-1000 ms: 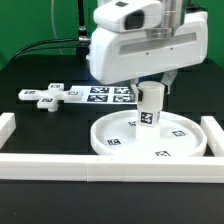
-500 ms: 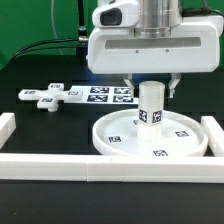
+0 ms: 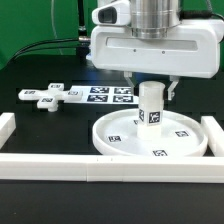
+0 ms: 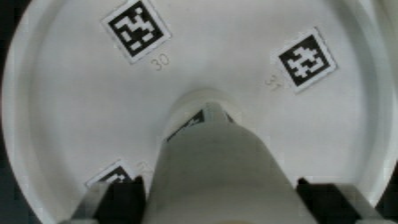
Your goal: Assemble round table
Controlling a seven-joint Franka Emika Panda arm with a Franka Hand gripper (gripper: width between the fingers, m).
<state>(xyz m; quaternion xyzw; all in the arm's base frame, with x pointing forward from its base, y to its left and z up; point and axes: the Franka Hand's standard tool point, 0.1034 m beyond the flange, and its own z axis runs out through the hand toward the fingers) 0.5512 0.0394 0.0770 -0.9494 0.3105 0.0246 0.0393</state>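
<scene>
The large round rimmed disc (image 3: 186, 128) lies flat on the black table at the exterior view's right. A short thick post (image 3: 150, 108) stands upright on its middle. My gripper (image 3: 150, 92) hangs straight above and is shut on the post's upper part, one finger on each side. In the wrist view the post (image 4: 222, 160) fills the space between the two dark fingers (image 4: 121, 195), with the tagged disc (image 4: 214, 50) beneath. The small cross-shaped piece (image 3: 45, 97) lies loose at the exterior view's left.
The marker board (image 3: 105, 94) lies behind the disc, beside the cross-shaped piece. White border rails run along the front (image 3: 100, 166), the left (image 3: 8, 125) and the right (image 3: 213, 132) of the work area.
The hand has turned about the post, from skewed to square-on in the exterior view. The post has stayed on the disc's middle, held throughout.
</scene>
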